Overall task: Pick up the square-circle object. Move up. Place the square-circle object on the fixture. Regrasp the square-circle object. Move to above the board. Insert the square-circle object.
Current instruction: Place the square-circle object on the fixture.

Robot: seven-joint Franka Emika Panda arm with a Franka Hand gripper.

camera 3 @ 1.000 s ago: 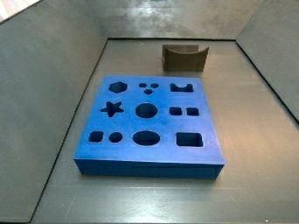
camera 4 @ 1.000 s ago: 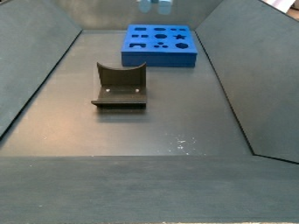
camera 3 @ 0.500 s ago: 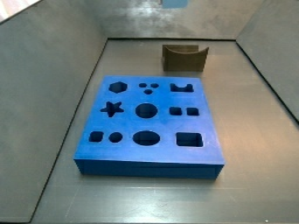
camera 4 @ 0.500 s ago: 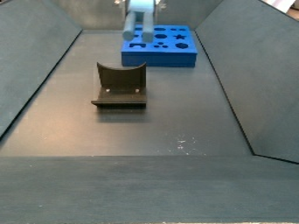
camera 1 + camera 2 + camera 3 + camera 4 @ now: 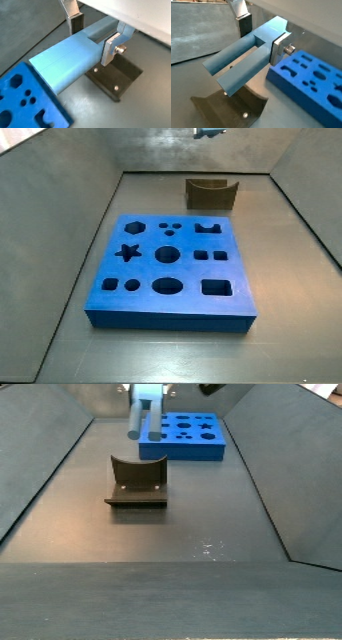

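Grey floor [image 5: 201,514] | gripper [image 5: 93,31] raised above fixture [image 5: 136,482] | clamping square-circle object [image 5: 73,55]

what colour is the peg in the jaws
Light blue square-circle object, clearest in a wrist view, held by the gripper.

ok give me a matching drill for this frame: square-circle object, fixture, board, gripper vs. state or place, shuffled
Things:
1. square-circle object
2. fixture
3. board
4. gripper

States or places:
A. flat on the floor, cut-outs all empty
B. in the air, clamped between two silver fingers
C. standing on the floor, notch empty
D. shut on the light blue piece, above the floor near the fixture

Pairs: 1-B, 2-C, 3-A, 4-D
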